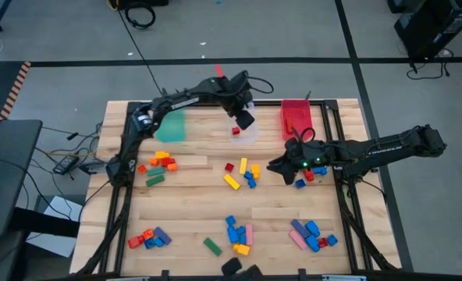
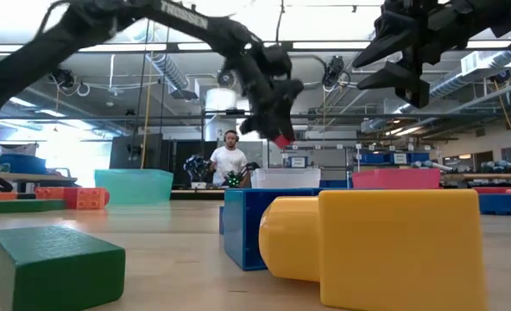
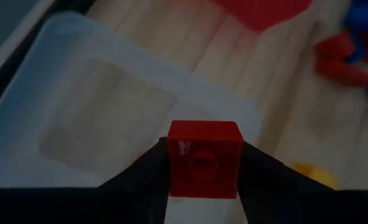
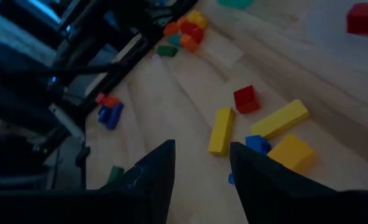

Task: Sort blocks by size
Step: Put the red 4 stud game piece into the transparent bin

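Left arm reaching across to table's far side, left gripper point(image 1: 236, 129) pinching small red block point(image 3: 204, 159) above clear bin point(image 3: 78, 124). Right arm extending inward, right gripper point(image 4: 199, 163) hovering, fingers spread, empty, over loose blocks point(image 1: 245, 173) mid-table.

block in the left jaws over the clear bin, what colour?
Red. The block sits between the left gripper's jaws above the clear bin; clearest in the left wrist view.

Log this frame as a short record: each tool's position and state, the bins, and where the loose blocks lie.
left tool: above the clear bin, a small red block between its fingers
right tool: open, empty, above the table's right middle
bins: teal bin, clear, red bin along the far edge
loose blocks: scattered clusters across the table
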You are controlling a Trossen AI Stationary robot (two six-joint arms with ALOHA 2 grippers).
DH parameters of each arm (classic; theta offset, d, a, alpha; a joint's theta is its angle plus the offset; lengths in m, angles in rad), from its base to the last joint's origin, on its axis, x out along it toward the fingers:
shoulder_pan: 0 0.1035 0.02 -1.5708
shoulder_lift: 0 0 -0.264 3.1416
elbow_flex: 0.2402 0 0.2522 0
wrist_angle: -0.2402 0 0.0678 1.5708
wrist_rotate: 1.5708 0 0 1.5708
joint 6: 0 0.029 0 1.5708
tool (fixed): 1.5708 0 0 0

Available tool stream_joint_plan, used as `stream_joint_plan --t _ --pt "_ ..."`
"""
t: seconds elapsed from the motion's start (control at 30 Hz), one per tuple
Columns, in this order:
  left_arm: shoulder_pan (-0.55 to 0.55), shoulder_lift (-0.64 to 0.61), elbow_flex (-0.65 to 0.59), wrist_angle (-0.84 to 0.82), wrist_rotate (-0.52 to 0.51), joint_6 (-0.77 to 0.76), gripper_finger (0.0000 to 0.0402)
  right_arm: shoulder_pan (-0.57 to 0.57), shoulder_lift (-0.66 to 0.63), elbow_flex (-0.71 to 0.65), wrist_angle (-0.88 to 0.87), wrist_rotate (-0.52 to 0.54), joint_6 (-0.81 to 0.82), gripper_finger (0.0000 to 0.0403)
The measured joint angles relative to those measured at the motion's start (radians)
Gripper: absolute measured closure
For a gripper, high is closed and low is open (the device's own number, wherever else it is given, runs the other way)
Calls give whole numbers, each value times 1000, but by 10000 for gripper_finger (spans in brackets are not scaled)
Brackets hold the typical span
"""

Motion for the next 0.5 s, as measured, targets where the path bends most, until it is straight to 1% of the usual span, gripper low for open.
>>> stream_joint_plan --t 0.17,0.5 --pt "10 38 2 -1 0 26 213 0 0 0 0 16 58 235" --pt "29 39 2 3 -23 44 208 0 0 0 2 44 77 235"
